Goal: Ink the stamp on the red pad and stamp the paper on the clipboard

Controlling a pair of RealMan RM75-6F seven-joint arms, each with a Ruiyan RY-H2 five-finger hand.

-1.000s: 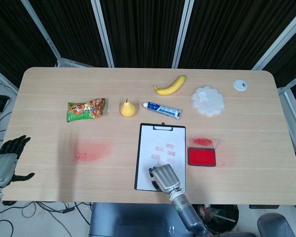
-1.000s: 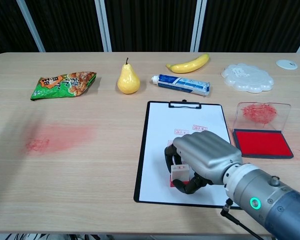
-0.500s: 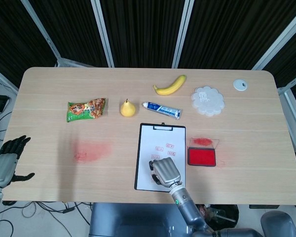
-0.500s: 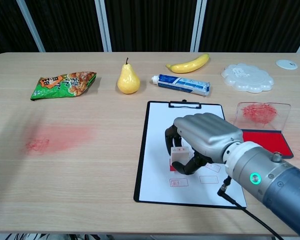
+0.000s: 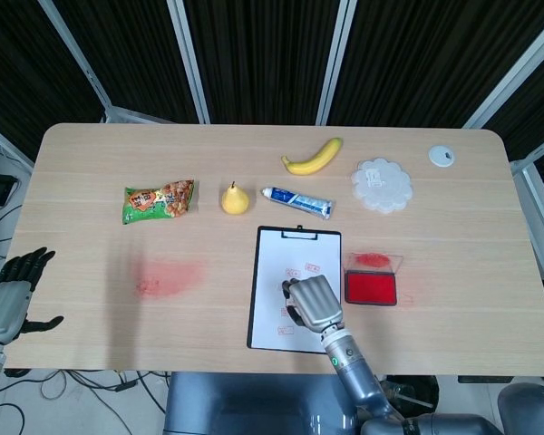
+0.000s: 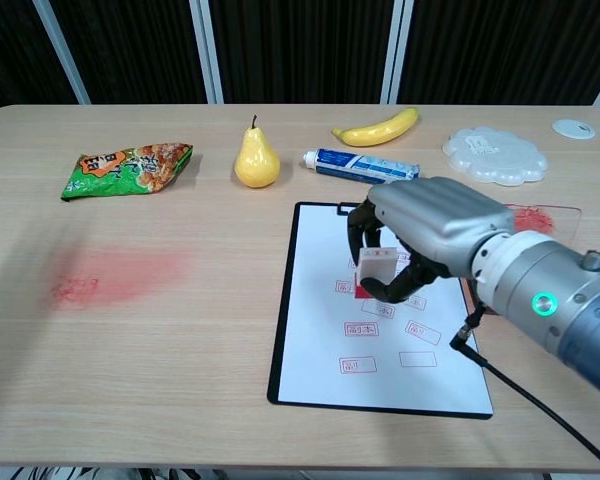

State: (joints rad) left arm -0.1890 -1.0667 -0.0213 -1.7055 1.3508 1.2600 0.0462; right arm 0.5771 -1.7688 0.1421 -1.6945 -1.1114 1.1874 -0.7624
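My right hand [image 6: 420, 235] grips a small white stamp [image 6: 374, 270] with a red base, lifted a little above the white paper [image 6: 325, 330] on the black clipboard [image 6: 281, 320]. Several red stamp marks [image 6: 361, 328] show on the sheet below the hand. In the head view the same right hand [image 5: 312, 303] hovers over the clipboard [image 5: 254, 299], hiding the stamp. The open red ink pad [image 5: 371, 287] lies just right of the clipboard; in the chest view my forearm covers most of it. My left hand [image 5: 11, 294] rests off the table's left front corner, fingers spread, holding nothing.
Along the far side lie a green snack bag [image 6: 126, 168], a pear [image 6: 256, 157], a toothpaste tube [image 6: 363, 168], a banana [image 6: 376, 128], a white flower-shaped dish [image 6: 494, 154] and a small white disc [image 6: 573, 128]. A red ink smear [image 6: 115, 275] stains the table at the left.
My right hand has lifted the stamp off the lower part of the paper and carried it up and away from me, leaving a fresh red mark where it pressed.
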